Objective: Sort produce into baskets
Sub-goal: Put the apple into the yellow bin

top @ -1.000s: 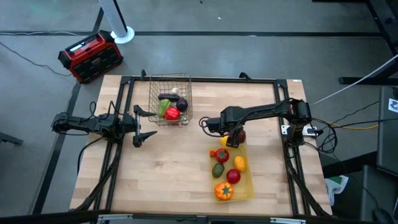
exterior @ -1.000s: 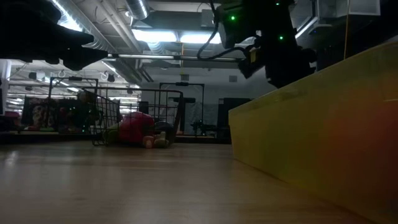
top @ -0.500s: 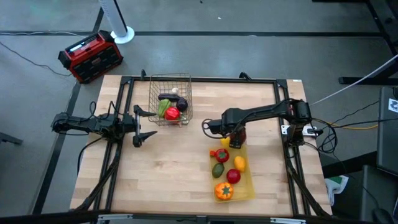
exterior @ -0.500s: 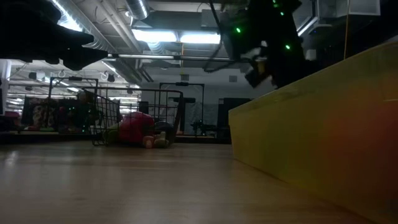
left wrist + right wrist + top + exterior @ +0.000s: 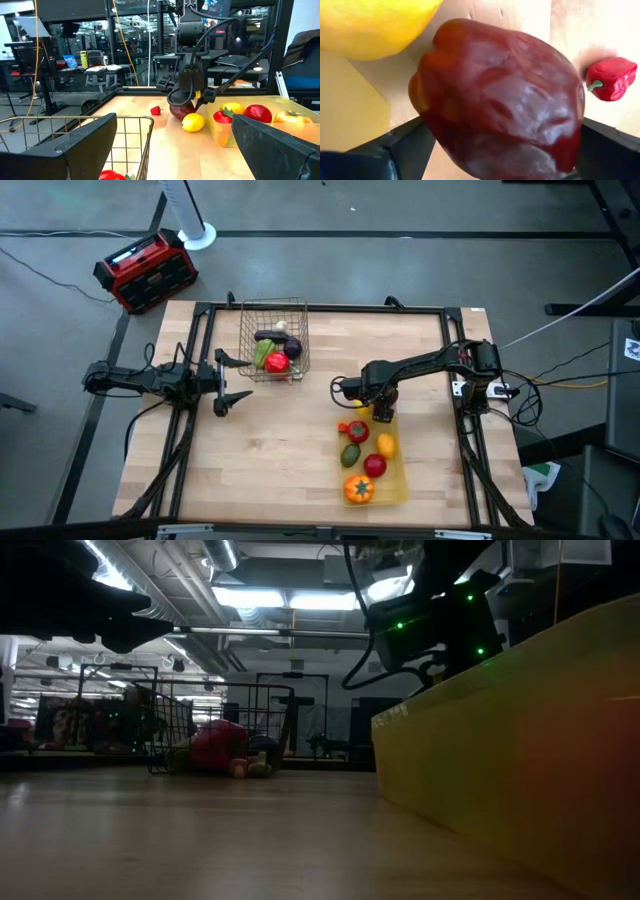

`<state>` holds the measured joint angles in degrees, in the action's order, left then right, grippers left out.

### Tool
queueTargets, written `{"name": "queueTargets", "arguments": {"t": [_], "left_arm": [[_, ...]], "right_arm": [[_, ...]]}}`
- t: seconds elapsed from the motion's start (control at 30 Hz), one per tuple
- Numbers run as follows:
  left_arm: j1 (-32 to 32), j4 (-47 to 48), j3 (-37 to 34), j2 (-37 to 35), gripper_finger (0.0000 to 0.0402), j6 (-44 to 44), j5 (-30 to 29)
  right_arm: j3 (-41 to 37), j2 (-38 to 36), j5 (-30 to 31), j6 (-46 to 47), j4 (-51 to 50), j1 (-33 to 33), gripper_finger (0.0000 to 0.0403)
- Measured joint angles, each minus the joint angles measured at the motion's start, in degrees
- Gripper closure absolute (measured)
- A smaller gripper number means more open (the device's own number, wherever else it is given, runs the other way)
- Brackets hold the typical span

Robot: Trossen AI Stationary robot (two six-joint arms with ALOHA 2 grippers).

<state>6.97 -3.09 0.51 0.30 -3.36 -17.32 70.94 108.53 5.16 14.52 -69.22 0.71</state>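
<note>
A dark red fruit (image 5: 500,100) lies on the table just off the far end of the yellow tray (image 5: 400,480), beside a lemon (image 5: 193,122) and a small red pepper (image 5: 610,77). My right gripper (image 5: 186,100) points down over the dark red fruit, open, with a finger on each side of it. The tray holds several pieces of produce (image 5: 365,455). The wire basket (image 5: 274,315) holds red, green and dark pieces. My left gripper (image 5: 240,378) waits open at the table's left, level, next to the basket. My right gripper comes from above with its fingers (image 5: 405,145) flanking the dark red fruit's two sides (image 5: 427,125). The fruit lies on the table. Whether the fingers touch it I cannot tell.
A red-and-black box (image 5: 146,270) sits on the floor beyond the table's far left corner. Bare wood lies between the basket and the tray. The tray's wall (image 5: 520,740) fills the right of the low view.
My right gripper has come down over the dark red fruit and drifted slightly toward the table's right edge, staying open. The produce and both baskets have kept their places.
</note>
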Motion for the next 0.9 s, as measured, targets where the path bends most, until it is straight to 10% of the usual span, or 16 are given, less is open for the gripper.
{"name": "queueTargets", "arguments": {"t": [0.37, 0.9], "left_arm": [[0.0, 0.0, 0.0, 0.0, 0.0009, 0.0, 0.0], [0.0, 0.0, 0.0, 0.0, 0.0009, 0.0, 0.0]], "right_arm": [[0.5, 0.1, 0.4, 0.2, -1.5, 0.0, 0.0097], [15.9, -0.8, -0.3, 5.2, -13.2, 0.1, 0.0092]]}}
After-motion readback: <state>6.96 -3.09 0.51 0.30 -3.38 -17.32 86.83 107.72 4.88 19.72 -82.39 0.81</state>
